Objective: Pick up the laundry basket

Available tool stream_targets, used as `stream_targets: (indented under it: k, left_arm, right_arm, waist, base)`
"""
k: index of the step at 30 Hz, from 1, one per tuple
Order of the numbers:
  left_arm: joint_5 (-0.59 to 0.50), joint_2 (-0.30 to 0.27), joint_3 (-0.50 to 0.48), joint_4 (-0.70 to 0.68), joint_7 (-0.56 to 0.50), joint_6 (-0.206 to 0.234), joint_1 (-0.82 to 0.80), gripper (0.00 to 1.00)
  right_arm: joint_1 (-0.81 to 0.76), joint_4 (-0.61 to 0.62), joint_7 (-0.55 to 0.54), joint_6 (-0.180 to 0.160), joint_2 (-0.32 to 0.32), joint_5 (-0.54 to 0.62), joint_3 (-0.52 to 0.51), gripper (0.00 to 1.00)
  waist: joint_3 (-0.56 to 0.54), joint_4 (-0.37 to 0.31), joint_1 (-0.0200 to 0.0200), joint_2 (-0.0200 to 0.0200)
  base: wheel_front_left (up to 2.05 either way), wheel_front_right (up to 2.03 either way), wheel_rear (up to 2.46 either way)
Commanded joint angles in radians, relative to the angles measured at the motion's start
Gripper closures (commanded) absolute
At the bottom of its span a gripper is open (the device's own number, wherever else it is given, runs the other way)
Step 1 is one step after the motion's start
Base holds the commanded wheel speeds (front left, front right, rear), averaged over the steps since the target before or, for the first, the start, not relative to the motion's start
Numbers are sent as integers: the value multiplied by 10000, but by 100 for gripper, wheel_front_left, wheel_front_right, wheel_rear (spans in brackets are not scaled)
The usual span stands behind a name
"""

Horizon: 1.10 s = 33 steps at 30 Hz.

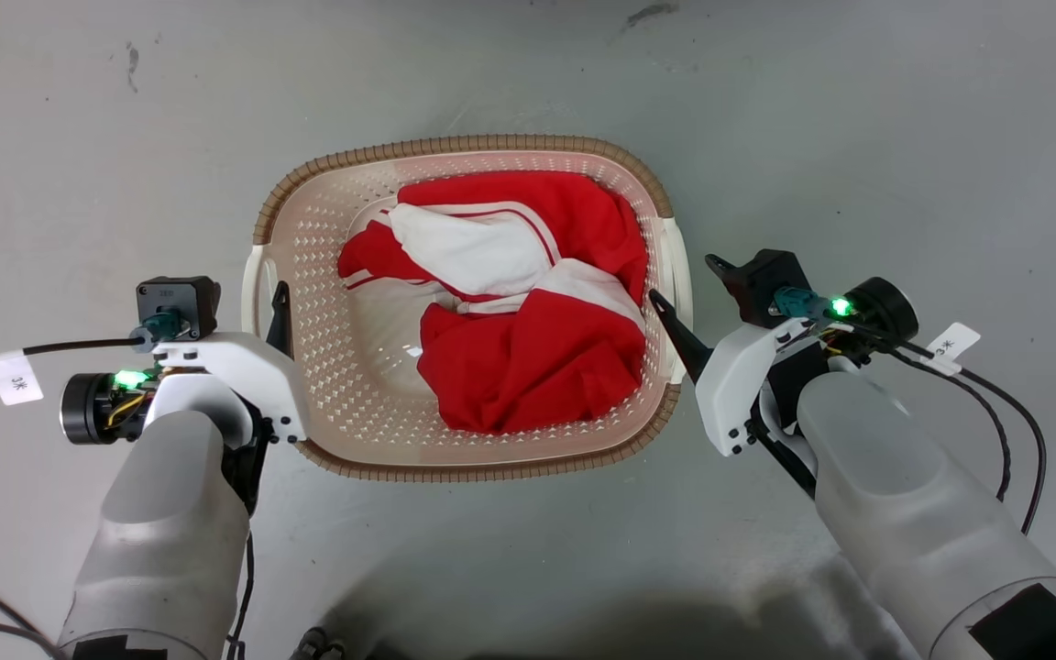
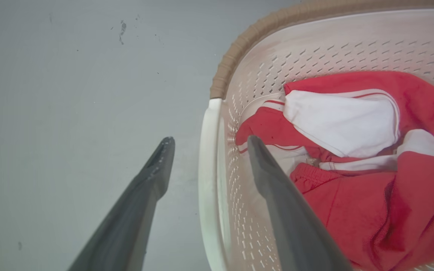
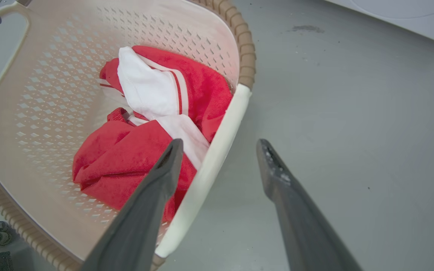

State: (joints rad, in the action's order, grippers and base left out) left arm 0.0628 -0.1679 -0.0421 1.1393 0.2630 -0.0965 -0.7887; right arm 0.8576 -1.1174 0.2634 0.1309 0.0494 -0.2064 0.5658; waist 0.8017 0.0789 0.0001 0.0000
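pale grey left forearm point(image 1: 161, 513) and pale grey right forearm point(image 1: 904, 495) reach in from the near edge, one at each side of the load. left claw point(image 2: 210, 140) is spread open, its two dark fingers straddling the left white loop handle point(image 2: 206, 177), one outside over the floor and one inside beside the perforated wall. right claw point(image 3: 220, 143) is likewise open across the right white loop handle point(image 3: 217, 154). whether any finger touches plastic i cannot tell. between them, on the grey floor point(image 1: 858, 137), sits the cream-white perforated plastic laundry basket point(image 1: 455, 145) with its brown woven-look rim, holding crumpled red and white garments point(image 1: 528, 357). i judge it light, since the cloth is soft and the shell thin. it is likely to flex or tip if lifted from one side, and the smooth handles may slip between narrow fingers, so both loops want pinching and raising evenly. open floor surrounds the rim, giving room upward and outward. farthest off, in the right wrist view, a white curved surface point(image 3: 398, 11) edges the floor.
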Motion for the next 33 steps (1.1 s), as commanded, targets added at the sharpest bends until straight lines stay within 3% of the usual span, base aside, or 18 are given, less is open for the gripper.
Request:
stream_targets:
  k: [1,28,29,30,31,33]
  left_arm:
    - [15,50,28,23,28,22,-145,0]
    - [103,357,516,505,28,-60,-607,0]
    - [93,361,544,570,28,-64,-652,9]
    - [81,357,575,561,28,-53,-722,69]
    - [91,352,585,558,28,-58,-755,100]
    - [117,362,623,640,28,-71,-752,100]
  right_arm:
    - [181,-124,19,-3,17,-26,-60,0]
    - [812,-1190,-189,-9,40,-7,-84,0]
    - [828,-1205,-201,-9,40,-9,-74,62]
    - [850,-1218,-207,-11,40,-11,-74,100]
    - [867,-1232,-211,-11,42,-7,-73,100]
    - [890,-1251,-225,-6,52,-20,-57,100]
  waist:
    - [64,36,-1,0]
    - [834,236,-1,0]
    - [849,236,-1,0]
    - [865,237,-1,0]
    - [878,235,-1,0]
    - [884,230,-1,0]
  base:
    - [0,0,0]
    - [0,0,0]
    - [0,0,0]
    - [0,0,0]
    - [0,0,0]
    - [0,0,0]
